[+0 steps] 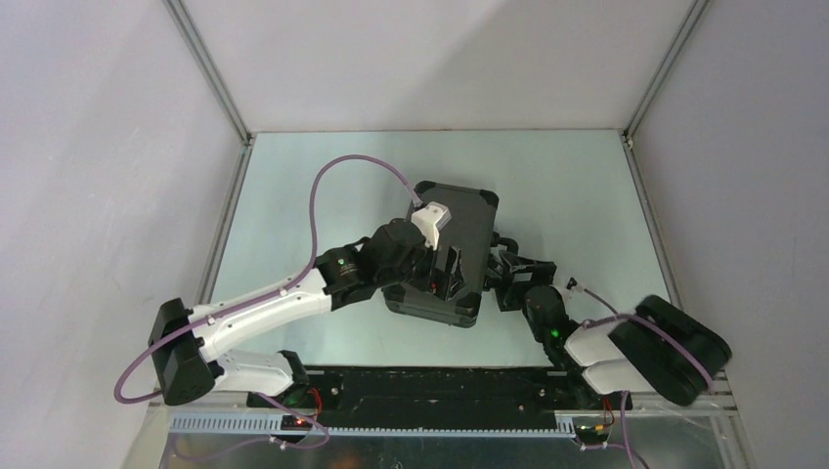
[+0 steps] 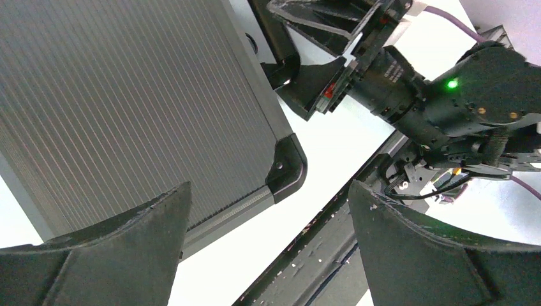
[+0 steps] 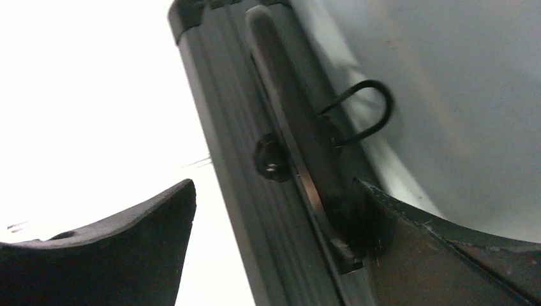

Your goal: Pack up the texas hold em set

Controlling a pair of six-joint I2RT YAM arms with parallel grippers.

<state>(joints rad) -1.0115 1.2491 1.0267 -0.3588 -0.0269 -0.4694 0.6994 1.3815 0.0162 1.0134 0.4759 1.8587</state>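
Note:
The dark grey briefcase (image 1: pixel 471 210) lies closed in the middle of the table, with black corners. My left gripper (image 1: pixel 445 280) hovers open over its near right corner; the left wrist view shows the ribbed lid (image 2: pixel 127 95) and the corner (image 2: pixel 287 167) between my spread fingers, with my left gripper (image 2: pixel 268 248) empty. My right gripper (image 1: pixel 501 271) is open at the case's right side. In the right wrist view the case's side wall (image 3: pixel 255 204) and its black handle (image 3: pixel 290 121) stand between the fingers of my right gripper (image 3: pixel 274 245), the right finger against the handle's end. Chips, card box, buttons and marker are out of view.
The black base rail (image 1: pixel 430 386) runs along the near edge, close under the case's near corner. The right arm's wrist (image 2: pixel 446 95) sits right beside the left gripper. Enclosure walls and metal posts (image 1: pixel 210 68) border the table.

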